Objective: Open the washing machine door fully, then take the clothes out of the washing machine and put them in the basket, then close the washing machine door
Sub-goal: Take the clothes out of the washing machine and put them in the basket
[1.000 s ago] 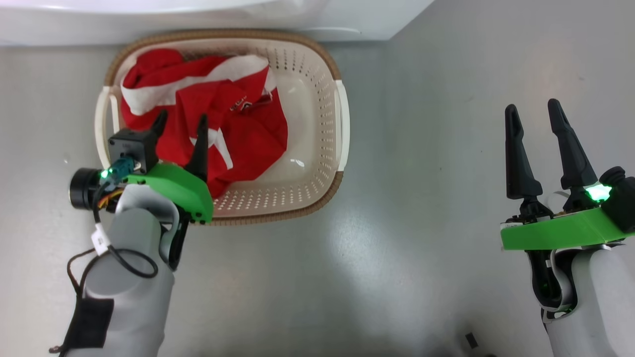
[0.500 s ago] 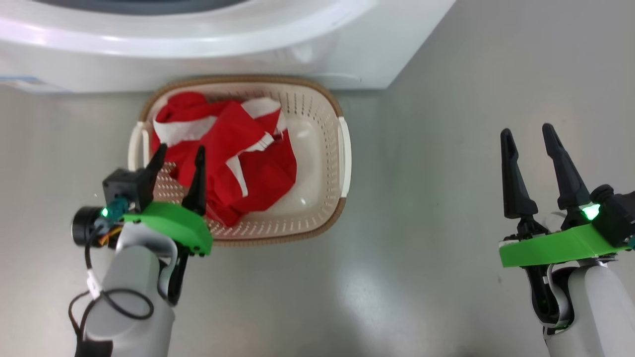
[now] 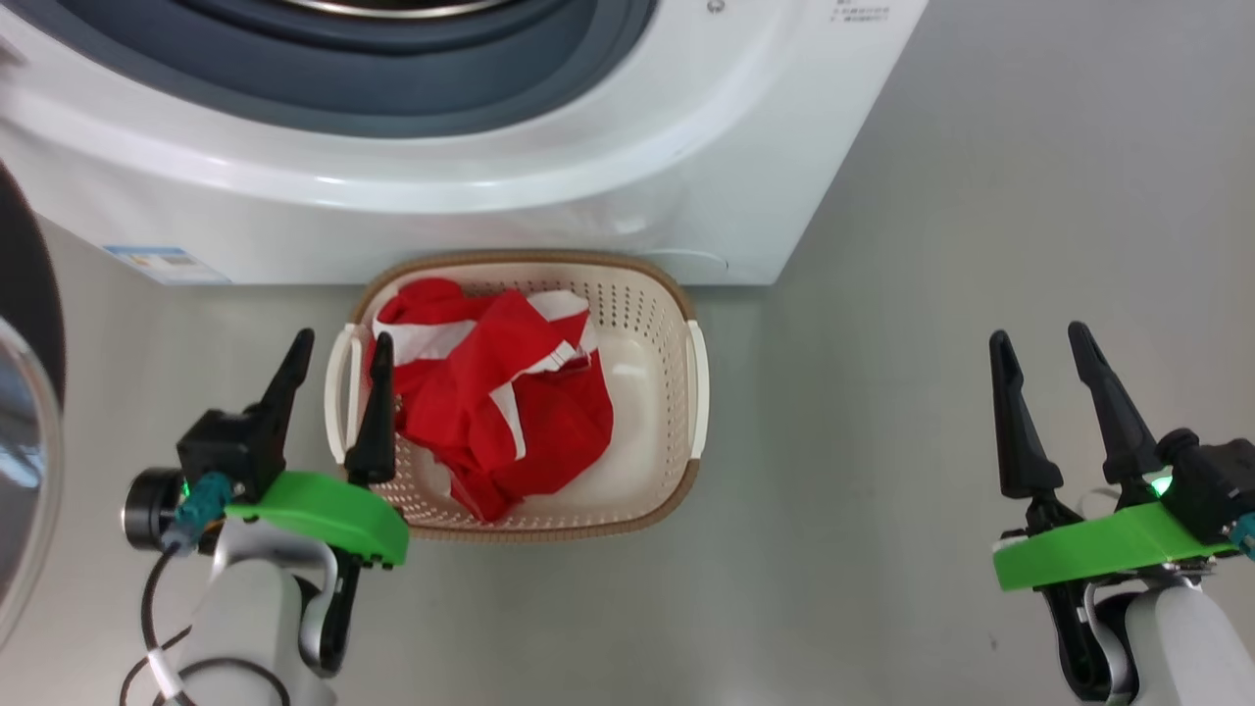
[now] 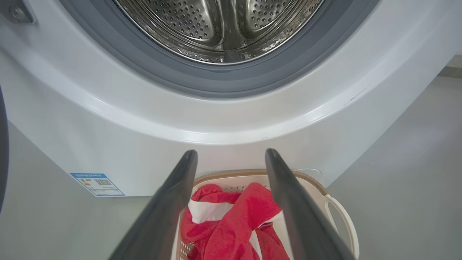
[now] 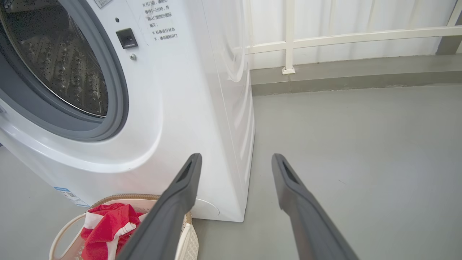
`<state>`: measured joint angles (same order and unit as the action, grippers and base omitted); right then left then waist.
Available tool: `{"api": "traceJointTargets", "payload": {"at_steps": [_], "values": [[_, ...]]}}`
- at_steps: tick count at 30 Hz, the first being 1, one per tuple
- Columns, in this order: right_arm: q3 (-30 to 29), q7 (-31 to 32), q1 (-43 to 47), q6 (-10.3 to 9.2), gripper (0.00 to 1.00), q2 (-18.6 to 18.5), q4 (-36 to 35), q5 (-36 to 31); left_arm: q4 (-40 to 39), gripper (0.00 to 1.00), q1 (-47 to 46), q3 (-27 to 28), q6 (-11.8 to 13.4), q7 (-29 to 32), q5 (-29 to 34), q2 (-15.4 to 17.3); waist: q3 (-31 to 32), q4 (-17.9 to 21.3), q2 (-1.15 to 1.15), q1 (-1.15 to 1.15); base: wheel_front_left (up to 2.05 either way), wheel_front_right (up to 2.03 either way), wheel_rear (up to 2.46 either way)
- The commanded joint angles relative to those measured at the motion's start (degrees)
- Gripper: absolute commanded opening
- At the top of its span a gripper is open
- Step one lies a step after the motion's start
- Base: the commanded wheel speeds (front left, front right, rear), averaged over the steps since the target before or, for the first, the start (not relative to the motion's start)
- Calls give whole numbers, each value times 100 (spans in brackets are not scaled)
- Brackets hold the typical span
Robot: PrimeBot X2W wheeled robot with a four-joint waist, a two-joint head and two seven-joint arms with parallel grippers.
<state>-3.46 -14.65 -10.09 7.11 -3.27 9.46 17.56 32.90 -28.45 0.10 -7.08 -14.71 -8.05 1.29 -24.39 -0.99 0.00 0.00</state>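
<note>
At the basket rim, left tool has withdrawn; clothes lie inside.

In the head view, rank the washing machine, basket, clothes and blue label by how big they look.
1. washing machine, cropped by the frame
2. basket
3. clothes, inside the basket
4. blue label, clearly smallest

The white washing machine stands with its round mouth uncovered. Its door (black rim, clear glass) is swung out at 9 o'clock. The cream basket sits against the machine front at 6 o'clock. Crumpled red-and-white clothes fill its 9 o'clock half.
</note>
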Motion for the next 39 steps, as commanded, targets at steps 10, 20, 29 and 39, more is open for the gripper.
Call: {"api": "traceJointTargets", "payload": {"at_steps": [10,20,29,39], "values": [[66,-35,478,37,100,-129,-57,39,-1008,100,844,372,-10,-29,241,159,890,-126,0,0,0,0,0],[51,-35,837,37,100,-200,-32,83,-1752,100,1607,458,32,-29,424,159,1444,-135,0,0,0,0,0],[10,-35,1272,37,100,-249,-58,152,-2256,100,2368,546,28,-29,423,159,1926,-165,0,0,0,0,0],[-39,-35,1647,37,100,-272,-151,187,-2653,100,3059,657,38,-29,302,159,2175,-155,0,0,0,0,0]]}}
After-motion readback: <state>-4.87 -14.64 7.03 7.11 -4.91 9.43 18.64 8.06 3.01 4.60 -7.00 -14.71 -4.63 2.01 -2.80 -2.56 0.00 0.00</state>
